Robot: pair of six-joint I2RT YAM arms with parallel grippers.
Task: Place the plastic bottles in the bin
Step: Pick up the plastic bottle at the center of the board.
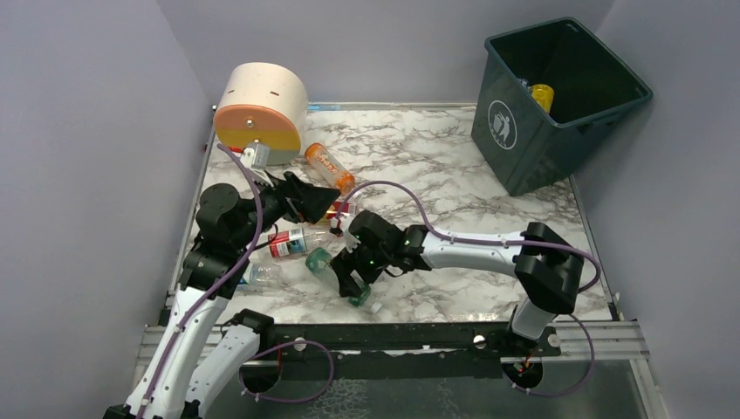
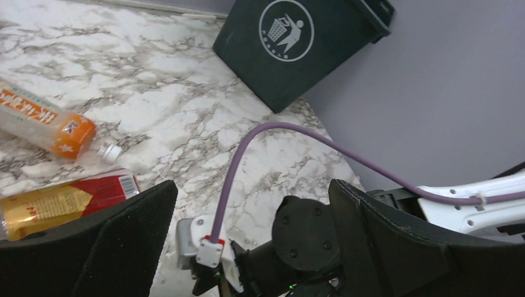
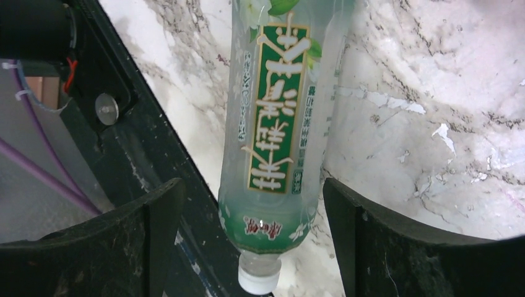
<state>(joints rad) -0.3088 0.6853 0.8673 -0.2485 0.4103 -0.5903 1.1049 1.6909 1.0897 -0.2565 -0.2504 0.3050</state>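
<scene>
My right gripper (image 1: pixel 353 278) is open and straddles a clear green-labelled bottle (image 1: pixel 318 260) lying on the marble table. In the right wrist view the bottle (image 3: pixel 278 124) lies between the fingers (image 3: pixel 148 235), white cap toward the camera, with gaps on both sides. My left gripper (image 1: pixel 332 204) is open and empty, held above the table; its wrist view (image 2: pixel 252 185) looks down on the right arm's wrist. An orange bottle (image 1: pixel 329 168) (image 2: pixel 49 124) and a red-and-yellow labelled bottle (image 2: pixel 62 204) lie near it. A red-labelled bottle (image 1: pixel 292 243) lies between the arms. The teal bin (image 1: pixel 558 105) (image 2: pixel 297 43) stands at the far right, a yellow bottle (image 1: pixel 543 94) inside.
A cream cylinder with an orange face (image 1: pixel 262 113) lies at the far left. Another clear bottle (image 1: pixel 257 272) lies by the left arm. The black rail at the table's near edge (image 3: pixel 124 124) runs just beside the green bottle. Purple walls close in on three sides.
</scene>
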